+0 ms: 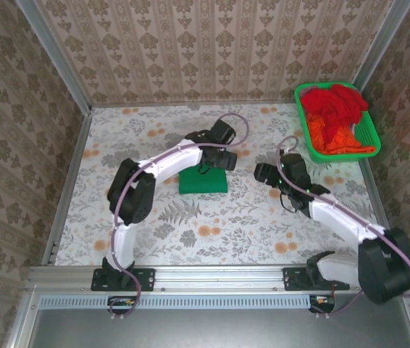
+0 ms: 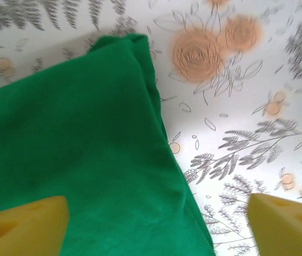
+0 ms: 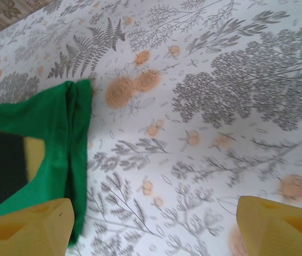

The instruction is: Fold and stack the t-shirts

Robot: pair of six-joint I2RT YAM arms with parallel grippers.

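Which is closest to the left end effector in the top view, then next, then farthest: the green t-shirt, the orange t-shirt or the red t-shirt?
1. Green t-shirt, folded, just below the left end effector.
2. Orange t-shirt, front of the basket, at right.
3. Red t-shirt, back of the basket.
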